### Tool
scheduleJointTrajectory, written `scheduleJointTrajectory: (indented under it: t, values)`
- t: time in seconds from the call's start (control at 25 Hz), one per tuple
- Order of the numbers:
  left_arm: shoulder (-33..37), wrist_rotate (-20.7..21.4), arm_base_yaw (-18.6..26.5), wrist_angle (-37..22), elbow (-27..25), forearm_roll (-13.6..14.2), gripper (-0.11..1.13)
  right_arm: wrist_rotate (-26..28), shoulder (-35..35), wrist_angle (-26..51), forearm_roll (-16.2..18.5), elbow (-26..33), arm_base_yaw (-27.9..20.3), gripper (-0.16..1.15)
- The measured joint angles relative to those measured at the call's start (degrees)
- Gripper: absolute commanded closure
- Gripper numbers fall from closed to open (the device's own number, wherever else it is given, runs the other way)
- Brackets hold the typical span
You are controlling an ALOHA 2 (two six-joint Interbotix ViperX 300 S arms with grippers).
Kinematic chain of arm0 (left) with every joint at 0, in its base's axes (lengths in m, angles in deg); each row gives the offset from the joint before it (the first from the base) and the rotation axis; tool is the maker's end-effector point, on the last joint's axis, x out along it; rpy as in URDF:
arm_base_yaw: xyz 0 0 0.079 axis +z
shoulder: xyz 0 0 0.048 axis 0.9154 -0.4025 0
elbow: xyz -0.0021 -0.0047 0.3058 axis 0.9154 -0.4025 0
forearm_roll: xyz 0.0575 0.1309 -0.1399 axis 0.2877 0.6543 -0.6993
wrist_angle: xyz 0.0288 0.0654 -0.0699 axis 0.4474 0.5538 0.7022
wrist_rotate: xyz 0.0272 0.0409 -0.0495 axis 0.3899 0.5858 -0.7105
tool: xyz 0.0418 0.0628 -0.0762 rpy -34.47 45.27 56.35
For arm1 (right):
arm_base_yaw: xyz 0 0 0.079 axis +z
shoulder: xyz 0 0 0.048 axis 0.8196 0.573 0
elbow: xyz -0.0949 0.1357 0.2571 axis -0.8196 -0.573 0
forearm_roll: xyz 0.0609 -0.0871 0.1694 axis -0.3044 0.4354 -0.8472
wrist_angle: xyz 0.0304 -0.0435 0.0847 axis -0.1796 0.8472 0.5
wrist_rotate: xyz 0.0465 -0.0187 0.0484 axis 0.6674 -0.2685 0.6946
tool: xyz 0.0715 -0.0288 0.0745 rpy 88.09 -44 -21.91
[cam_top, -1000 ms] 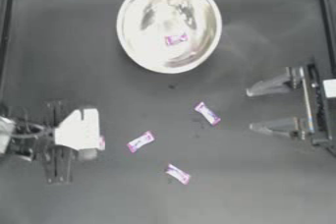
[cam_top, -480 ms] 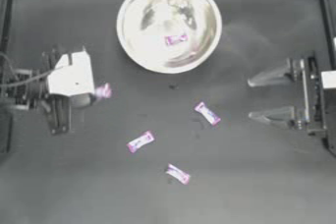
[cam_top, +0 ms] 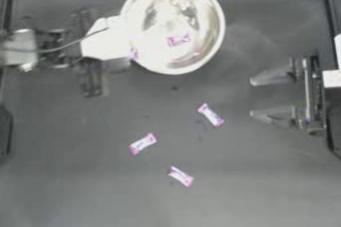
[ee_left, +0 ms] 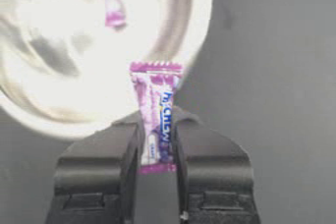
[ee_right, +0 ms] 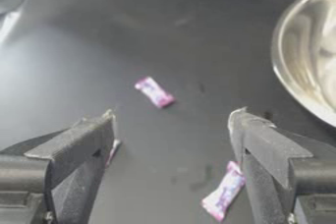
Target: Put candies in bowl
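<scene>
- The left pincer [cam_top: 130, 52] is seen at the left rim of the bowl [cam_top: 200, 56], which is set near the far edge of the bench [cam_top: 67, 181], about midway along it.
- A held candy [ee_left: 157, 120] is clamped upright between the left pincer's jaws, its twisted magenta end raised over the bowl's rim.
- One candy in the bowl [cam_top: 178, 40] is seen lying on the shiny inside, right of centre.
- Three sweets are left on the bench, well apart from the bowl: a right-hand candy [cam_top: 210, 115] nearest the right pincer, a middle candy [cam_top: 142, 143] toward the bench's centre, and a near candy [cam_top: 180, 176] closest to the near edge.
- The right pincer [cam_top: 273, 96] is held by the right edge of the bench with its jaws spread wide and nothing between them.
- In the right wrist view a sweet [ee_right: 154, 92] lies ahead of the jaws; it is probably the middle candy, though that cannot be settled.
</scene>
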Motion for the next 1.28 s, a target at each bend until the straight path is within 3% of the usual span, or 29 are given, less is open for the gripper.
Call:
scheduleJointTrajectory:
  t: [0.32,0.84,0.96,1.12,1.16,1.28]
  values:
    - [-8.26,0.09,6.86,8.88,4.57,-0.18,0.52,0.00,0.53,-0.70,0.35,0.00,0.00,0.00]
    - [-22.59,3.08,12.83,9.93,14.50,-1.93,0.56,0.00,1.67,-2.11,0.62,0.00,-0.09,0.00]
    - [-24.08,3.16,13.54,9.93,15.82,-3.43,0.39,0.00,1.67,-2.29,0.62,0.00,-0.09,0.00]
    - [-24.87,3.16,14.24,9.93,17.84,-4.92,-0.03,0.00,1.67,-2.37,0.09,0.00,-0.09,0.00]
    - [-24.96,3.16,14.33,9.93,18.28,-5.10,-0.07,0.00,1.76,-2.37,-0.26,0.00,-0.09,0.00]
    - [-24.96,3.34,14.41,10.02,18.98,-5.27,0.04,0.00,1.76,-2.72,-2.20,0.00,-0.62,0.00]
